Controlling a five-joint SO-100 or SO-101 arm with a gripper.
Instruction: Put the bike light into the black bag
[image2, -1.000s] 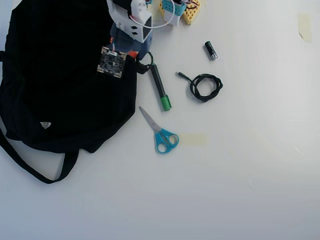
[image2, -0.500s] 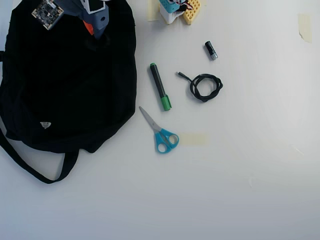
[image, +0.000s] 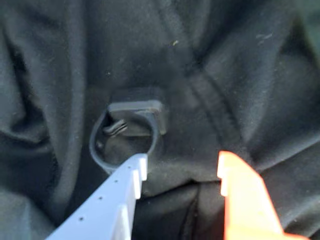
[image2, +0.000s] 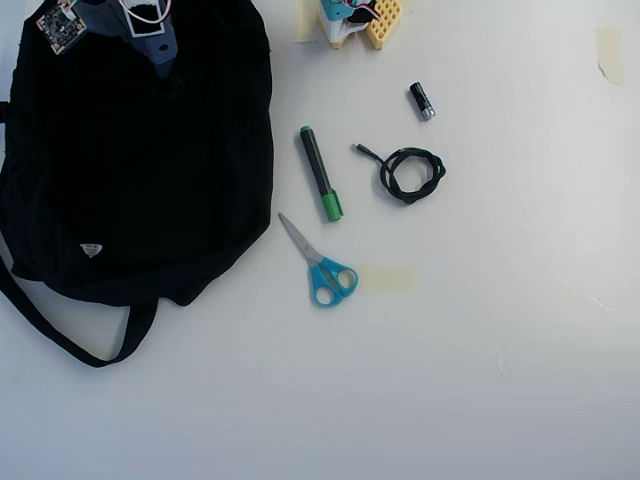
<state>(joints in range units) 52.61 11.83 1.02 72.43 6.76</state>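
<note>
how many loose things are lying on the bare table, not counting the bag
4: a green-capped marker beside the black bag, blue-handled scissors below it, a coiled black cable to the right, a short black cylinder above that. Others may be hidden.

- Your black bag (image: 240, 75) is soft matt cloth, finely fuzzy, lying in deep folds.
- The bike light (image: 137, 112) looks like matt black plastic, and its loop strap (image: 100, 152) like smooth rubber.
- Your end effector (image: 182, 172) has matt plastic fingers, one pale grey-blue, one orange.
- The bench (image2: 480, 380) you see is smooth, white and faintly shiny.
- The scissors (image2: 318, 262) pair bright metal blades with glossy blue plastic handles.
</note>
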